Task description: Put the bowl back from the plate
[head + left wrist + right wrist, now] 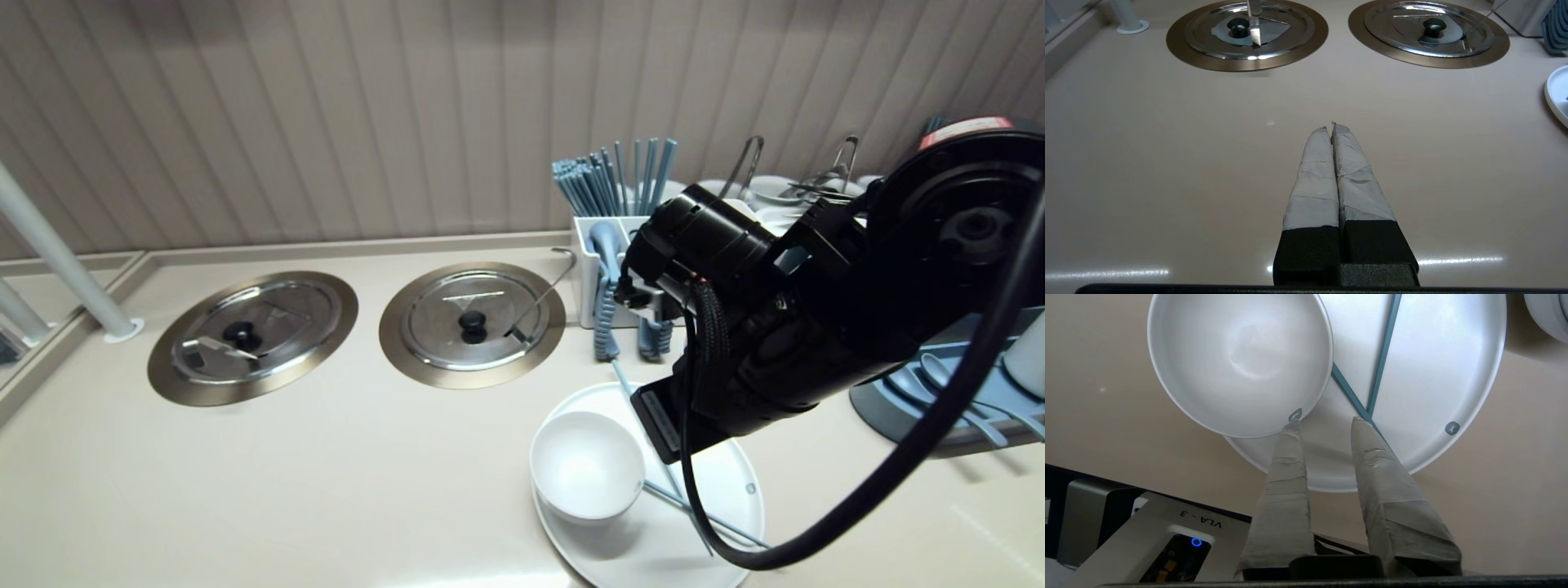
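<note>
Two teal chopsticks (1382,355) were seen lying crossed on a white plate (1453,355), one of them running in behind a white bowl (1237,359) that was set on the plate's left part. The right gripper (1325,421) was held above the plate's near edge with its taped fingers apart and nothing between them; one fingertip was seen over the crossing of the chopsticks, the other at the bowl's rim, and contact could not be judged. Behind the plate a white cutlery holder (600,269) was stood against the wall, and two round steel lids (473,322) were set into the counter to the plate's left. The left gripper (1331,127) was kept over bare counter (1167,163), well left of the plate, its fingers pressed together on nothing.
</note>
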Controlling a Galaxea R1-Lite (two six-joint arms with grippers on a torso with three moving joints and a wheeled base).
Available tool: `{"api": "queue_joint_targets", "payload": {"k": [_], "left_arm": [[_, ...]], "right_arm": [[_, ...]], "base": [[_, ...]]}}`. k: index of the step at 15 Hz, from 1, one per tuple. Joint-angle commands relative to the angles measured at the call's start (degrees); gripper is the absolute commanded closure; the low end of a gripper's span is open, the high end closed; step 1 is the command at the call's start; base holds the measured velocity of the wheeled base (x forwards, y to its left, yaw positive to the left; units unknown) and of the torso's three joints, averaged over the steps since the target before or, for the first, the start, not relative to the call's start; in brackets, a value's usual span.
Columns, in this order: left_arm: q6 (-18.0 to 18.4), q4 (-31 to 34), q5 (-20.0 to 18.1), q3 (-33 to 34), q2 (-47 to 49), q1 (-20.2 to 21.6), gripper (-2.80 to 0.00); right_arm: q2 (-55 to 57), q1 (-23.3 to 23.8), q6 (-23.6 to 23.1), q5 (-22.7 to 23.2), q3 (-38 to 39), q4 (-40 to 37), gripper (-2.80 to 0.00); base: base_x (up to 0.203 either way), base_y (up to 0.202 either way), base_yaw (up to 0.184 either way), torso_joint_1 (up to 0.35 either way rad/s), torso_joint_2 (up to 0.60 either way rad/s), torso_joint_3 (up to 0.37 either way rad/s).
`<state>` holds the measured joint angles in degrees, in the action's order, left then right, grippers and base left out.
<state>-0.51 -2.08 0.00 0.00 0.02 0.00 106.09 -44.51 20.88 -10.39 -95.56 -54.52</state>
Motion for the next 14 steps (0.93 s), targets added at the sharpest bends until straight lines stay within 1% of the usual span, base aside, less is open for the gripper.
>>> {"api": "queue_joint_targets", "payload": {"k": [1, 14], "left_arm": [[-0.1, 0.0, 0.0, 0.4, 0.0, 0.0, 0.00], [0.0, 0.0, 0.0, 0.4, 0.0, 0.0, 0.00]], "right_arm": [[1.2, 0.0, 0.1, -0.1, 0.0, -0.3, -2.80], [8.3, -0.1, 0.9, -0.2, 0.0, 2.1, -2.80]], "base": [[0.000, 0.000, 0.000, 0.000, 0.00, 0.000], [0.000, 0.000, 0.000, 0.000, 0.00, 0.000]]}}
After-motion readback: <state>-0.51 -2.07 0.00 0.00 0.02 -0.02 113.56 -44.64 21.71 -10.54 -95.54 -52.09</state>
